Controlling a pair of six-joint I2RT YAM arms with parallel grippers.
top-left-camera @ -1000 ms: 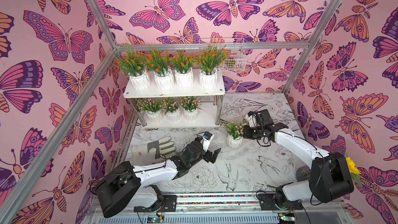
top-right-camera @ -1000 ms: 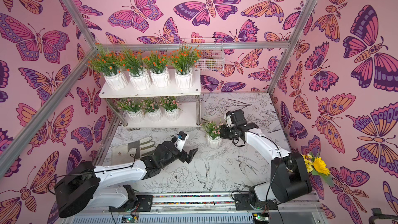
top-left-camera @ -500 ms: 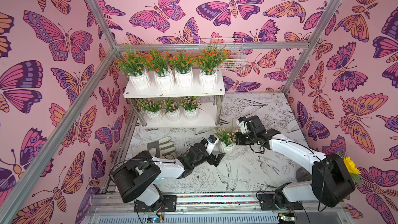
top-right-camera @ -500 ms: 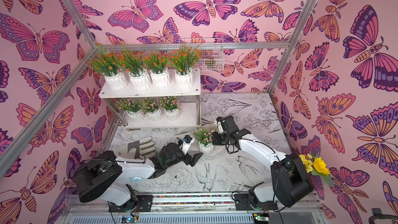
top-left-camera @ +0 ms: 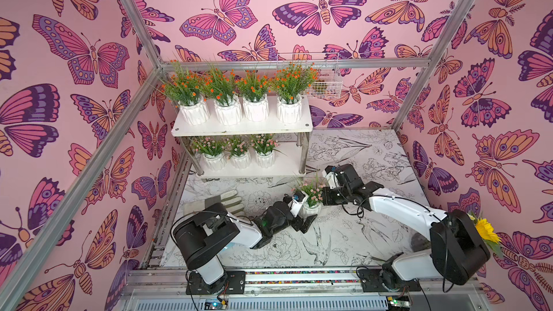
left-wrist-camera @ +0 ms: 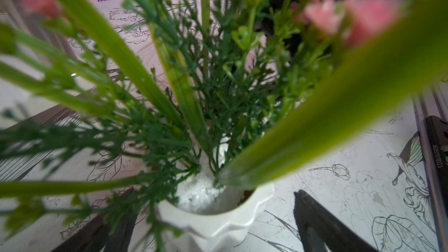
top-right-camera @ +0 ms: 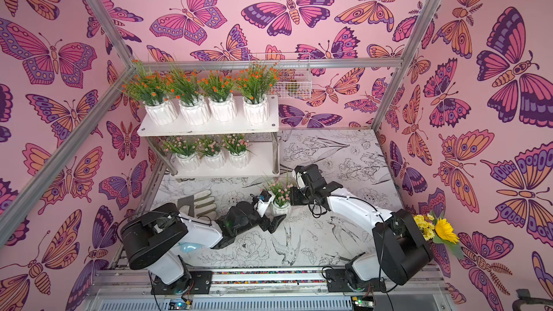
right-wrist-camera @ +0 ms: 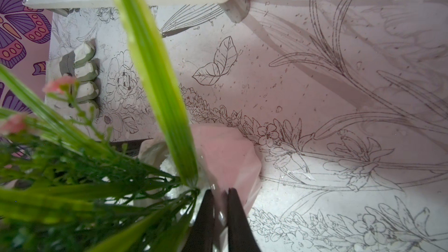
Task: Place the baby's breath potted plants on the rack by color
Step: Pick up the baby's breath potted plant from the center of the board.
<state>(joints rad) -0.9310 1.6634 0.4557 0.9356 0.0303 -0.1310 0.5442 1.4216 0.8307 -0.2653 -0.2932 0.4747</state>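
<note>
1. Pink plant (top-left-camera: 311, 201) stands upright, low over the table (top-left-camera: 359, 234), btw the two grippers. Can't tell if its pot rests on the table or hangs just off it.
2. Right gripper (right-wrist-camera: 219, 191): fingers pinched nearly together on the pot's rim, so it looks to have the plant.
3. Left gripper (left-wrist-camera: 213, 195): jaws at full spread, one finger either side of the pot. No contact seen, holds nothing.
4. Step, as I read it: hand-off from right to left for the 8th and final pot. On the rack (top-left-camera: 242, 129), 4 orange plants (top-left-camera: 239, 91) fill the top shelf and 3 pink plants (top-left-camera: 238, 152) sit on the lower shelf.
5. Next move prob. needs the left jaws to close round the pot body below the rim. Then the right lets go and backs off clear of the sprigs, w/ no tugging while both hold.
6. Target: free slot on the lower shelf, beyond both grippers on the side away from the arm bases, at the shelf end by the metal leg (top-left-camera: 302, 154).
7. Edges/room:
   - Top shelf overhangs the slot, so the sprigs must go in low & level under it.
   - Leg on one side, nearest pink pot on the other: a tight gap.
   - Table behind the right gripper is open for its retreat.
   - Glove (top-left-camera: 221, 201) lies beside the left arm, behind its gripper, off the path.
</note>
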